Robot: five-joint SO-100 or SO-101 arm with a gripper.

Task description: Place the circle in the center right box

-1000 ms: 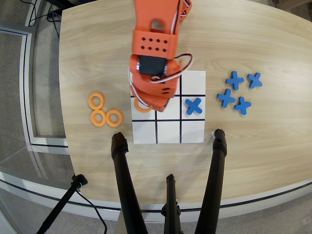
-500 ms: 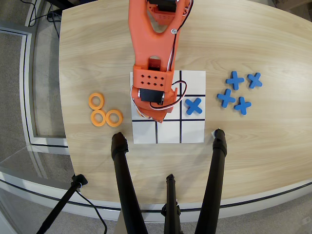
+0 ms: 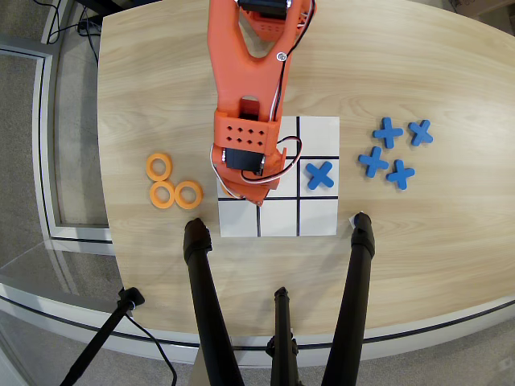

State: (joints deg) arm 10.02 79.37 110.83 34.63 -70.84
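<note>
Overhead view: orange arm (image 3: 248,72) reaches in from 12 o'clock and hangs over the white nine-cell board (image 3: 318,217), covering its left column top and middle cells. Gripper (image 3: 245,193) points toward 6 o'clock, sitting over the left end cell of the middle row and the line below it; fingertips are hidden under the wrist body, so can't tell if the jaws are apart or clamped, or whether they grip anything. That left middle cell, the center right box (image 3: 224,191), shows only a thin white sliver at the board's left edge beside the arm. The circle for the task is not visible here; it may be under the gripper, can't tell. Three orange rings (image 3: 174,183) lie in a tight cluster on the wood table (image 3: 402,72) at 9 o'clock from the board, touching or nearly touching each other. One blue cross (image 3: 319,175) sits in the right end cell of the middle row, at 3 o'clock from the gripper. Four more blue crosses (image 3: 394,151) bunch together off the board at 3 o'clock. Black tripod legs (image 3: 209,305) come in from 6 o'clock.
</note>
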